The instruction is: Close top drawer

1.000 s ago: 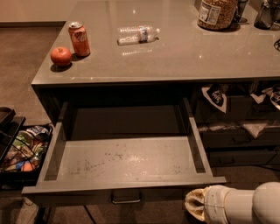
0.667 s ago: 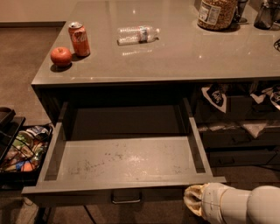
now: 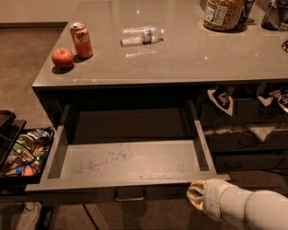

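Observation:
The top drawer is pulled far out from under the grey counter. Its pale speckled, scuffed floor is bare. Its flat dark front runs along the bottom of the view, with a small metal pull handle at its centre. My gripper comes in from the lower right on a pale arm and sits at the right end of the drawer front, just below its top edge, right of the handle.
On the counter stand a red apple, an orange soda can, a lying water bottle and a jar. A bin of snack packets sits at the left. Lower drawers are at the right.
My gripper and arm have moved slightly forward with the drawer front. The drawer itself has been pushed slightly in.

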`<state>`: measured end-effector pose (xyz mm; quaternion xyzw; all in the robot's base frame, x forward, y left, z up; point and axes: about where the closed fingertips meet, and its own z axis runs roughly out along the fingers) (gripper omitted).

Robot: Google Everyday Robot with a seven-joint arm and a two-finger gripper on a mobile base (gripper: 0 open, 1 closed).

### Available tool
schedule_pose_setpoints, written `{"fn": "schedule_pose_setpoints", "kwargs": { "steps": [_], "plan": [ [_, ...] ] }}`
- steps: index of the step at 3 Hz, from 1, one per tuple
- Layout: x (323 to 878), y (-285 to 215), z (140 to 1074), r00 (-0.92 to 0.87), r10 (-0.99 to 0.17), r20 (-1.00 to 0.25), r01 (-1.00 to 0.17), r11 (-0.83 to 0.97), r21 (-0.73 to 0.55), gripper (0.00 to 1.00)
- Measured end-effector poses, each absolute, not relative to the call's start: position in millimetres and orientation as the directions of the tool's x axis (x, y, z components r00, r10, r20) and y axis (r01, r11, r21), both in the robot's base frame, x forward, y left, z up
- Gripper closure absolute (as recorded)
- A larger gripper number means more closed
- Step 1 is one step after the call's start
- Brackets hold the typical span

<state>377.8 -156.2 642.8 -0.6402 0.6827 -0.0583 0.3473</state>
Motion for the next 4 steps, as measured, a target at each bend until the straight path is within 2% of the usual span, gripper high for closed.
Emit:
{"fn": "schedule_pose_setpoints", "kwargs": {
  "steps": [2,3,4],
  "plan": [
    [438,-137,641,0.122,-0.914,-0.387,-0.818,0.129,-0.561,1.00],
    [474,-105,645,0.203,-0.907,-0.369,-0.816,0.052,-0.576,1.00],
    [477,-88,646,0.236,-0.900,-0.366,-0.816,0.021,-0.578,1.00]
  ]
}}
